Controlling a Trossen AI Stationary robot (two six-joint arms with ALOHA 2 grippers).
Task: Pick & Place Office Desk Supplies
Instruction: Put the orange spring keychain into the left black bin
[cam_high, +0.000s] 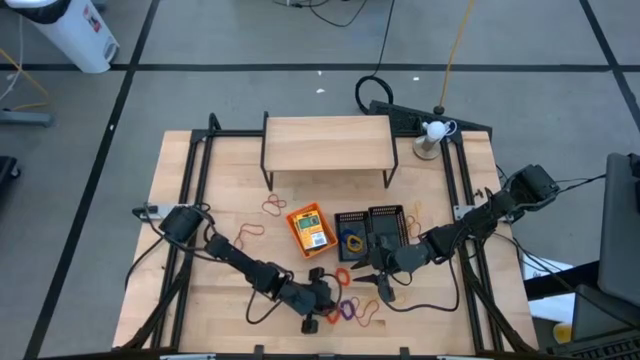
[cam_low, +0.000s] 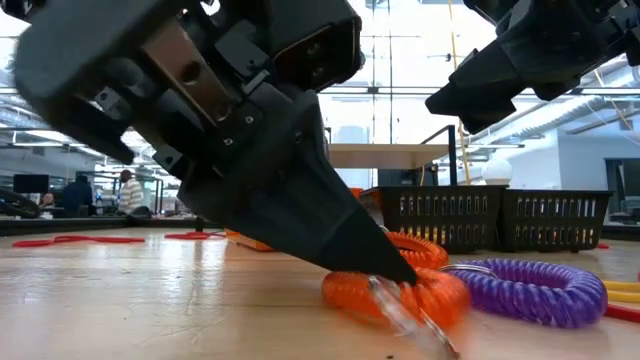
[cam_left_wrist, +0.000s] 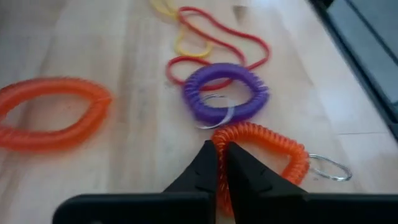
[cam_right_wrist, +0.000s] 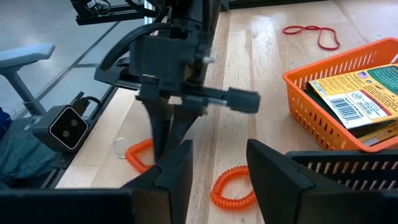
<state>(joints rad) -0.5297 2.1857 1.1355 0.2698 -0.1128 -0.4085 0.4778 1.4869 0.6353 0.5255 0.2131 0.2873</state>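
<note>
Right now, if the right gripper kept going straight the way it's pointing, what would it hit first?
Most likely the orange coil loop lying on the table just past the open right gripper. Beyond it stands the left gripper, shut on another orange coil. Depth is uncertain.

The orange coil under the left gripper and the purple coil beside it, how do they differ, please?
The orange coil is pinched by the shut left gripper; the purple coil lies free. The orange coil's metal ring sticks outside its loop; the purple coil's ring lies partly inside its loop. Both are spiral wrist coils lying flat on the wooden table.
</note>
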